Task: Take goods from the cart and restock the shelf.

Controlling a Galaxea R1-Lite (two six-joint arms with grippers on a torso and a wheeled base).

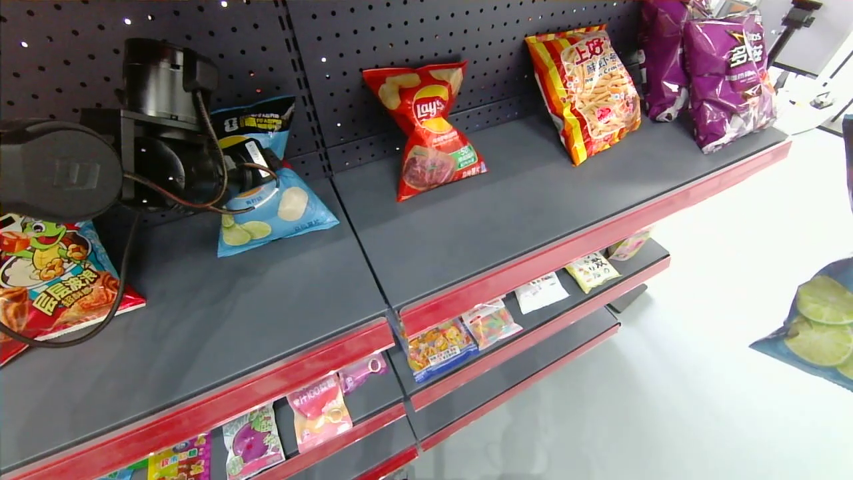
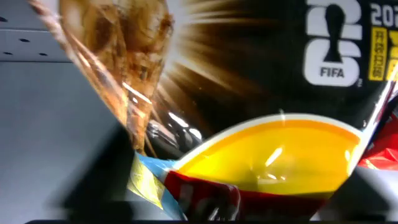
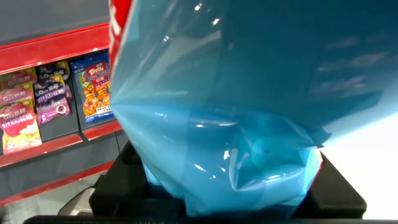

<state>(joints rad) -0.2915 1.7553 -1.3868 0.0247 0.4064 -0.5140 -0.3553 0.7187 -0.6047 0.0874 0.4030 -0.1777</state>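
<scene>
Item one: left crisp bag. Blue glossy film printed with crisps and lime slices, dark band at the top. Standing at the far left of the top shelf, back against the perforated pegboard, with the left pincer at its waist, opening to release it. Item two: right crisp bag. Same blue film and lime print, hanging in the air at the right, well apart from the shelf, clamped in the right pincer by its crumpled end. Handling, as a judgement: very light, air-puffed pillow packs; film slick and crackly, yielding to any squeeze; contents brittle (a hard pinch probably means crumbs). Best taken by the flat seam or a slack end, not the puffed belly. Likely to slump unless leaned on the pegboard. Neighbours along the shelf: red crisp bag, creased at the middle, propped mid-shelf; striped snack bag farther right; purple bags at the right end; cartoon-turtle bag lying flat at the near left. Shelf deck matte grey with a red front lip.
</scene>
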